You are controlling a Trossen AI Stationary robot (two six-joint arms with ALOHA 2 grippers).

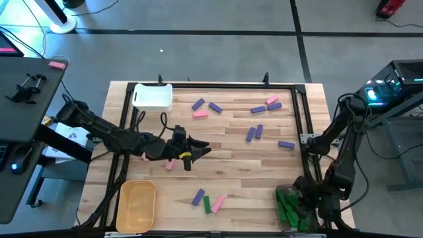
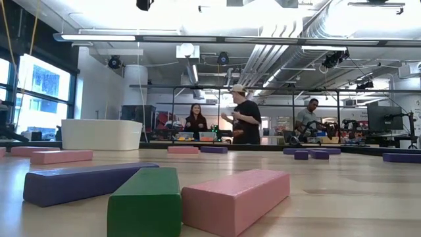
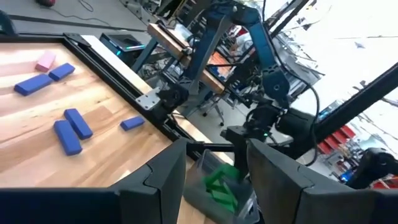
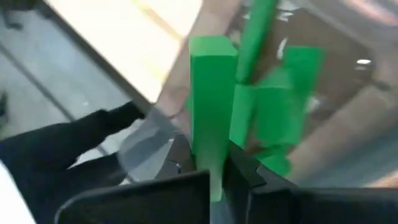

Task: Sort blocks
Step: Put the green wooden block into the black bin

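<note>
Purple and pink blocks lie scattered over the far half of the table (image 1: 264,109). A purple (image 1: 198,196), a green (image 1: 207,203) and a pink block (image 1: 218,203) lie together near the front, and fill the foreground of the low view (image 2: 145,201). My left gripper (image 1: 196,151) hovers open and empty over mid-table, with a pink block (image 1: 170,164) close beside it. My right gripper (image 1: 305,198) is at the clear bin (image 1: 294,208) at the front right, shut on a green block (image 4: 211,93). My right gripper pinches the green block by its near end (image 4: 212,163) between its two fingers, which lie along the block. The block juts out past the fingertips toward the green blocks in the clear bin (image 4: 280,118). Whether it touches them I cannot tell.
A white bin (image 1: 153,96) stands at the far left and a yellow bin (image 1: 137,205) at the front left. A black frame rail (image 1: 301,112) runs along the table's right side. People stand in the room beyond the table (image 2: 245,115).
</note>
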